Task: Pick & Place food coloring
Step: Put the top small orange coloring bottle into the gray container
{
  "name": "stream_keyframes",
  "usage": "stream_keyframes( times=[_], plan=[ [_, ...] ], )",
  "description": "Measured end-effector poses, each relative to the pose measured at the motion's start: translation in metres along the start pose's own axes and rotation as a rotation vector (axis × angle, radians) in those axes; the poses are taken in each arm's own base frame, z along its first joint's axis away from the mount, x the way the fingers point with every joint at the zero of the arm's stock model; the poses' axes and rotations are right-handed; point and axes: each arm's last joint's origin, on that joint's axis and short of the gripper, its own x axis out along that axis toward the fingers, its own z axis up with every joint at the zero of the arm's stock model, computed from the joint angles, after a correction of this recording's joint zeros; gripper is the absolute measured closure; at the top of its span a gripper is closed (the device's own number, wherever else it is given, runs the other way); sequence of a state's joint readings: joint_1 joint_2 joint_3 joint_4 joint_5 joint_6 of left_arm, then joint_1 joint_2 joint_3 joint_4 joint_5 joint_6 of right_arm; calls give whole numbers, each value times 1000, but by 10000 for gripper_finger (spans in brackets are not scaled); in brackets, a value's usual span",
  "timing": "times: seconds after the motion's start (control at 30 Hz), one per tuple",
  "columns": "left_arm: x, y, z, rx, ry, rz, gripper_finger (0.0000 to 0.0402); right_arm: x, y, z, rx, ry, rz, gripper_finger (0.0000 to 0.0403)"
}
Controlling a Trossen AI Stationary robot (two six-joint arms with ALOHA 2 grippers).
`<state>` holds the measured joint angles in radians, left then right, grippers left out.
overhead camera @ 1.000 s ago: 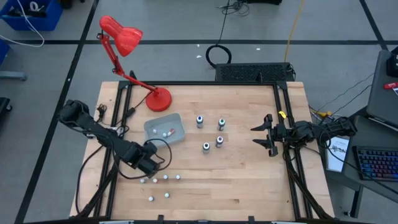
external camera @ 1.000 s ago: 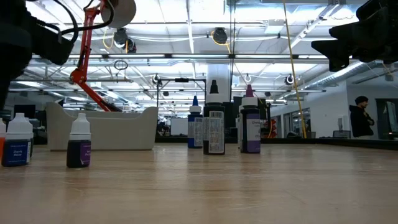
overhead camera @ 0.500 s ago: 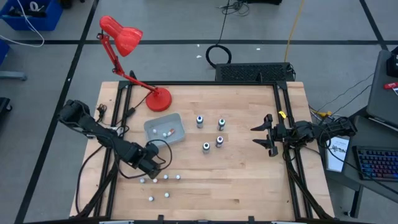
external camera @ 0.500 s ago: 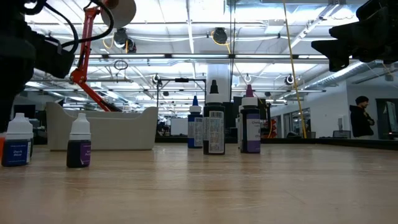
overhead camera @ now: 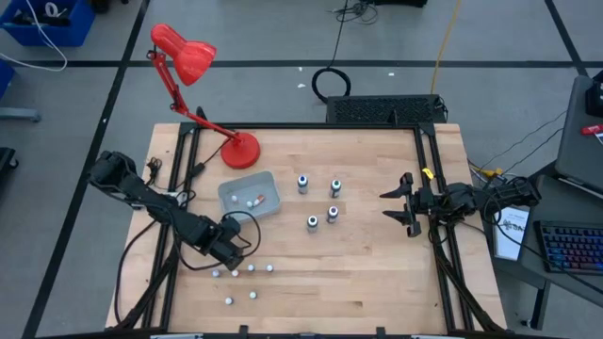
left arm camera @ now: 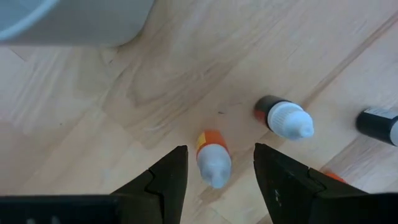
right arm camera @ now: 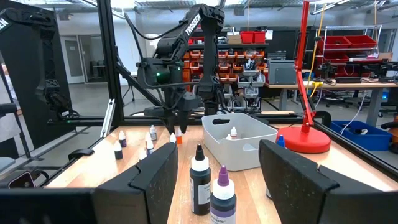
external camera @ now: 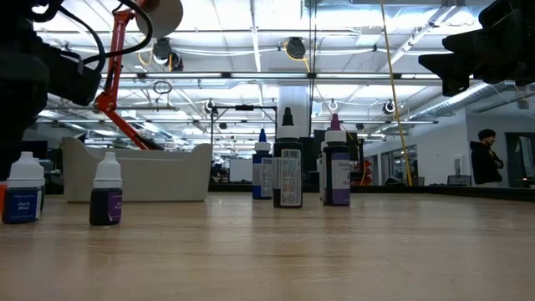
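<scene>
Small white-capped food coloring bottles (overhead camera: 252,269) stand scattered near the table's near-left edge. Several taller dark bottles (overhead camera: 313,222) stand upright mid-table. My left gripper (left arm camera: 219,149) is open and points down over the small ones. Its fingers stand on either side of an orange-bodied bottle (left arm camera: 213,160) without touching it. A dark-bodied bottle (left arm camera: 285,118) stands just beside it. The low view shows a blue-labelled bottle (external camera: 22,196) and a purple one (external camera: 106,196) upright. My right gripper (overhead camera: 396,204) hangs open above the table's right side.
The translucent grey tray (overhead camera: 250,195), with small bottles inside, sits just beyond my left gripper. A red desk lamp (overhead camera: 240,149) stands on its base at the far-left corner. Bare wood lies between the tall bottles and the right gripper. A person (external camera: 485,159) stands far off.
My left gripper has come down a little toward the small bottles at the near-left. In the low view its arm now covers the orange bottle at the picture's left edge. No bottle has moved.
</scene>
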<state>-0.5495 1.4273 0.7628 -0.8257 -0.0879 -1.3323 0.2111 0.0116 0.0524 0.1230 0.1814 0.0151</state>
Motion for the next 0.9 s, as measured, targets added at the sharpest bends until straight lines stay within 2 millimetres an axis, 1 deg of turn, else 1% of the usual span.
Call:
stream_keyframes(
  times=[0.37, 0.9],
  plan=[
    [0, 1, 0, 64, 2, 7, 215, 0, 0, 0, 0, 0, 0, 190],
    [0, 1, 0, 61, -6, 12, 215, 0, 0, 0, 0, 0, 0, 190]
  ],
)
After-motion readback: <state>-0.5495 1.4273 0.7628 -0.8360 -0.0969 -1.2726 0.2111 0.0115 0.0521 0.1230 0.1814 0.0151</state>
